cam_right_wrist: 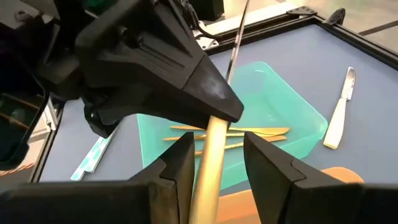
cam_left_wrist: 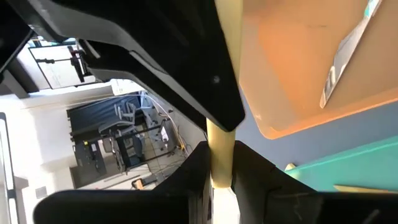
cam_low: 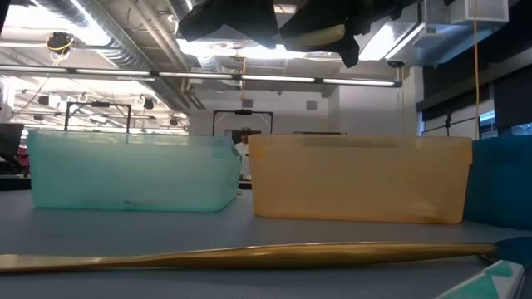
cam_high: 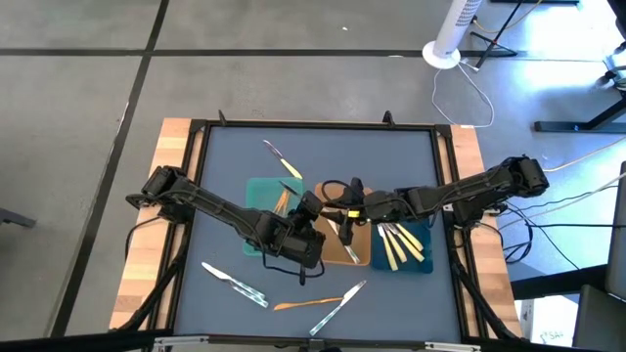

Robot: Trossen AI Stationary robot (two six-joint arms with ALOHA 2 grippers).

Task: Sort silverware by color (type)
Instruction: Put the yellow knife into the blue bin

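Note:
Above the tan tray point(cam_high: 357, 256), both grippers meet on one yellow-handled utensil point(cam_high: 338, 214). My left gripper point(cam_high: 323, 211) comes from the left and my right gripper point(cam_high: 354, 210) from the right, only the left one shut on its pale handle point(cam_low: 324, 35). The utensil's tip shows over the teal tray. Gold utensils point(cam_right_wrist: 230, 132) lie in the teal tray point(cam_high: 259, 196). A silver one point(cam_high: 347, 235) lies in the tan tray, and several yellow-handled ones point(cam_high: 401, 246) in the dark-blue tray point(cam_high: 421, 262). My left gripper has the yellow handle point(cam_left_wrist: 221, 163) pinched between its two fingers point(cam_left_wrist: 252, 168), which lie across it. The utensil is lifted clear of the trays. My right gripper's finger hides the middle of the handle. My right gripper has the same handle point(cam_right_wrist: 208, 165) between its two fingers point(cam_right_wrist: 177, 165), coming slanting down from the table's right. The handle runs away from it into my left gripper, whose body hides its far end.
Loose on the dark mat: a yellow-handled knife point(cam_high: 284, 161) toward the far edge, silver pieces point(cam_high: 235, 284) at near left, an orange one point(cam_high: 308, 303) crossing a silver one point(cam_high: 344, 301) near the front edge. A gold utensil point(cam_low: 249, 253) lies before the trays in the low view.

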